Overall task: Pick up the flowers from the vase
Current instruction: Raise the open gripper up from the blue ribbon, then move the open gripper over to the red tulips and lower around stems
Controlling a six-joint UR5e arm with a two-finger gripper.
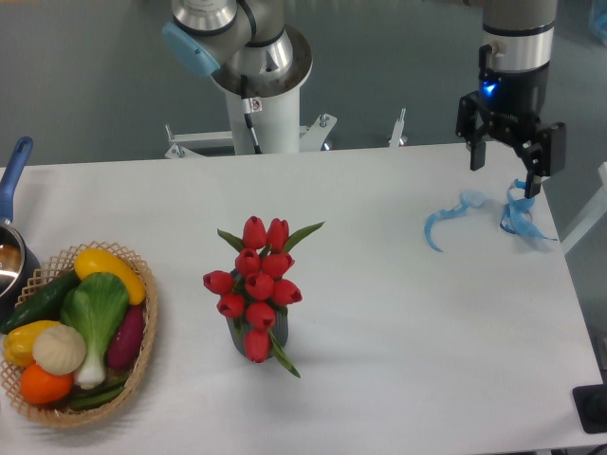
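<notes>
White tabletop (379, 313) filled most of the frame, with a grey wall behind it along the top. Only one view was given, a fixed camera looking down at the table from the front.

At the centre of the frame stood the flowers (256, 284) — a bunch of red tulip buds with green stems and pointed leaves. They sat in the vase (237, 334), a small dark grey one, mostly hidden behind the lowest buds and one drooping leaf. The bunch rose well above the vase and leaned a little toward the upper right.

In the upper right, the gripper (505, 171) hung from the arm (517, 43) with a blue light glowing on its black body. Its two fingers stood spread apart, holding nothing, well away from the flowers. Just below it lay some curled blue ribbon (450, 220) on the table; the right finger's tip looked close to one strand, though contact could not be told.

At the lower left sat a wicker basket (142, 341) full of vegetables — a yellow pepper (109, 270), a leafy green with a white stalk (95, 318), a white garlic bulb (59, 349), an orange fruit (43, 384) and a purple piece (126, 339). A pot with a blue handle (11, 175) showed at the left edge. The arm's white base (266, 109) stood at the top centre.
</notes>
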